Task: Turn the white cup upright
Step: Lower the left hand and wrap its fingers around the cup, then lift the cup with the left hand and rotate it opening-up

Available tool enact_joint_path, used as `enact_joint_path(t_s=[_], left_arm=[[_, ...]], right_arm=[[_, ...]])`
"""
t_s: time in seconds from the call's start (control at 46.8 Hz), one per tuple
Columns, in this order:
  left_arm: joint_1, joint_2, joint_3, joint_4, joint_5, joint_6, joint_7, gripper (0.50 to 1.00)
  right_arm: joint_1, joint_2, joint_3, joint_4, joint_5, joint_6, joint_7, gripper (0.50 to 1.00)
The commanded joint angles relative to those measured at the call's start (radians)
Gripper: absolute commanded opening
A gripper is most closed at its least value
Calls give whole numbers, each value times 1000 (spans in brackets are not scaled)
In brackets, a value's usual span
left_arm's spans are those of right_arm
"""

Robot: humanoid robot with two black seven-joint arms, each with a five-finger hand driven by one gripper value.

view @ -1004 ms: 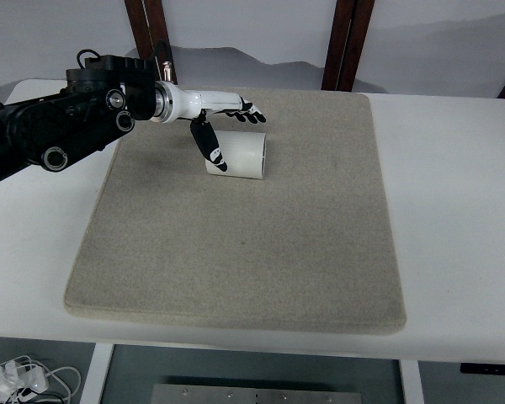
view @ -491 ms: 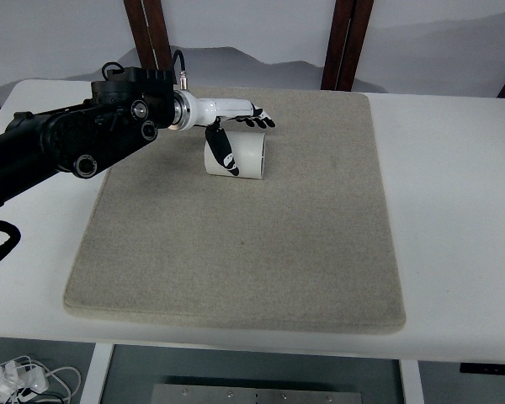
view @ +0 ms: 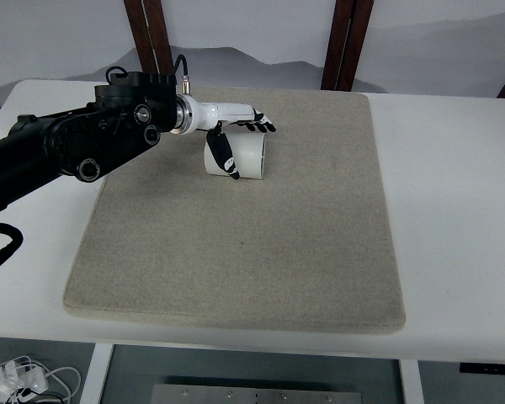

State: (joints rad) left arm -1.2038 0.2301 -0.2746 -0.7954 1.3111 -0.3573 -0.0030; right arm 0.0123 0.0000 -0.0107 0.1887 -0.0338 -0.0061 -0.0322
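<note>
Smooth matt white cup (view: 242,157) on rough felt-like mat (view: 252,244)

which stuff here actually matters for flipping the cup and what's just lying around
Part of the job:
white cup, lying on its side
left hand, fingers spread over the cup
beige mat under it

Lying about:
white table
white cables on the floor

One camera looks steeply down on the mat (view: 236,252), apparently from the robot's side.
</note>
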Motion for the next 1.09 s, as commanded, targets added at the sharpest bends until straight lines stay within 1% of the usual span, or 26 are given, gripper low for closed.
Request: enact_joint_path(t_s=[0.0, 0.15, 0.192, 0.256, 0.299, 0.406, 0.491, 0.534, 0.556, 0.577, 0.62, 0.662, 0.705, 0.791, 0.919, 1.068], left_arm=[[3, 2, 0, 1, 2, 0, 0, 986], [3, 2, 0, 8, 2, 0, -2, 981], [4, 2, 1, 12, 3, 0, -2, 964], [4, 2, 1, 12, 10, 0, -2, 907], [4, 2, 0, 13, 19, 0, -2, 885], [6, 2, 0, 13, 34, 0, -2, 772], [6, 2, 0, 13, 39, 0, -2, 714], [4, 2, 0, 13, 37, 0, -2, 703], [4, 2, -2, 13, 37, 0, -2, 677], [4, 2, -2, 13, 36, 0, -3, 641], [4, 2, -2, 13, 36, 0, -3, 589], [4, 2, -2, 13, 34, 0, -6, 551], [4, 2, -5, 13, 28, 0, -8, 525], [3, 2, -18, 13, 17, 0, -11, 500], [3, 5, -51, 13, -18, 1, -17, 500], [6, 14, -103, 24, -130, -5, -26, 500]], right_arm=[[0, 0, 0, 0, 0, 0, 0, 952], [0, 0, 0, 0, 0, 0, 0, 952], [0, 0, 0, 0, 0, 0, 0, 952], [0, 0, 0, 0, 0, 0, -2, 952], [0, 0, 0, 0, 0, 0, 0, 952], [0, 0, 0, 0, 0, 0, 0, 952], [0, 0, 0, 0, 0, 0, -2, 952], [0, 0, 0, 0, 0, 0, 0, 952], [0, 0, 0, 0, 0, 0, 0, 952], [0, 0, 0, 0, 0, 0, 0, 952], [0, 0, 0, 0, 0, 0, 0, 952], [0, 0, 0, 0, 0, 0, 0, 952], [0, 0, 0, 0, 0, 0, 0, 952], [0, 0, 0, 0, 0, 0, 0, 952], [0, 0, 0, 0, 0, 0, 0, 952], [0, 0, 0, 0, 0, 0, 0, 952]])
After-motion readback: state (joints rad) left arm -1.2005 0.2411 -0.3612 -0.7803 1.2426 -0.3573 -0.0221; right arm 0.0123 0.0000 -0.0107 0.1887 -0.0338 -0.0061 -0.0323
